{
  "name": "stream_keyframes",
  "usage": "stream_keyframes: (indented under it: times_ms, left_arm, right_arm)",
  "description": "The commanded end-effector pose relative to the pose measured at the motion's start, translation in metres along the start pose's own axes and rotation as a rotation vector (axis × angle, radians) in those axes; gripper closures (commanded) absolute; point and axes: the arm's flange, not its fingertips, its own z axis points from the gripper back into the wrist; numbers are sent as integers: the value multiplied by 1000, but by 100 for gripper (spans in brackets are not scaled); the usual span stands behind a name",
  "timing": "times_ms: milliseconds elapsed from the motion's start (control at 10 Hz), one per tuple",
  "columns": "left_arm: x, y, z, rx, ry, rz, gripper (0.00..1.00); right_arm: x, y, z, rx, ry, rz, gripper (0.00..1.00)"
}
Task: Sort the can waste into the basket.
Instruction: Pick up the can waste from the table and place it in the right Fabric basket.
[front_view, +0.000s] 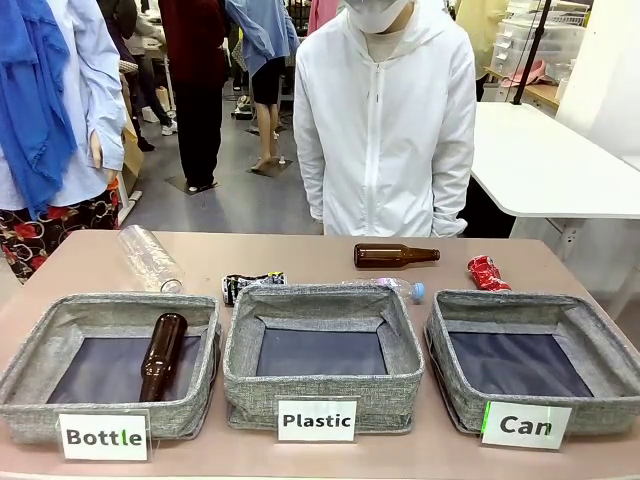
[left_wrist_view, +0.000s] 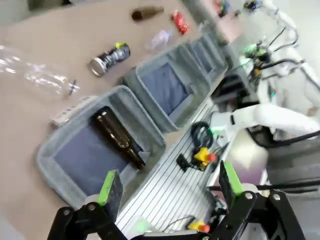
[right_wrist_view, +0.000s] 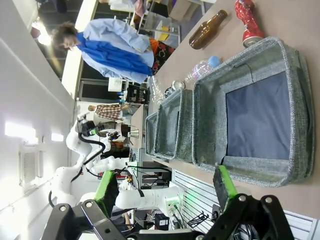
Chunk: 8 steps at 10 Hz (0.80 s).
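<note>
– Grey fabric, dark floor, nothing inside: the basket (front_view: 600, 405) marked "Can" holds no can, so I'd say the can sorting has not begun.

– Where are the cans, then?

– Both on the table (front_view: 300, 255), beyond the row of baskets. The red can (front_view: 487, 272) lies just behind the Can basket's far rim, on the side where the person (front_view: 385, 130) stands. The dark can (front_view: 252, 286) lies on its side behind the gap between the Bottle basket (front_view: 120, 300) and the Plastic basket (front_view: 400, 385). It may be touching the latter's far corner, but I can't tell from here.

– And the arms?

– The right tool (right_wrist_view: 165, 182) is spread wide with nothing between its pads. Its wrist is rolled sideways and hangs back at the robot's edge of the table, with the Can basket straight ahead and the red can past it. The left tool (left_wrist_view: 169, 180) is also wide and empty. It sits high over the near edge by the Bottle basket, tilted to look slantwise across the table.

– What does the next move ask for?

– My guess is a reach by the left arm over the Bottle basket to the dark can. The tool would need to come down with its jaws set across the crushed body, since the dented metal gives an uneven hold. It should also keep off the clear bottles lying nearby.
</note>
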Motion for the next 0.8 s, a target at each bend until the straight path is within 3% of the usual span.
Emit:
stream_keyframes:
  times_ms: [0, 200, 500, 700]
  left_arm:
    - [48, -4, -33, 97, 185, -37, 0]
    - [97, -23, -98, 195, 287, -119, 0]
    - [138, -36, -204, 404, 277, -305, 0]
    - [143, -31, -255, 363, 282, -447, 0]
  right_arm:
    - [3, 0, 2, 22, -16, 29, 0]
    - [3, 0, 2, 22, -16, 29, 0]
    - [3, 0, 2, 22, -16, 29, 0]
    - [3, 0, 2, 22, -16, 29, 0]
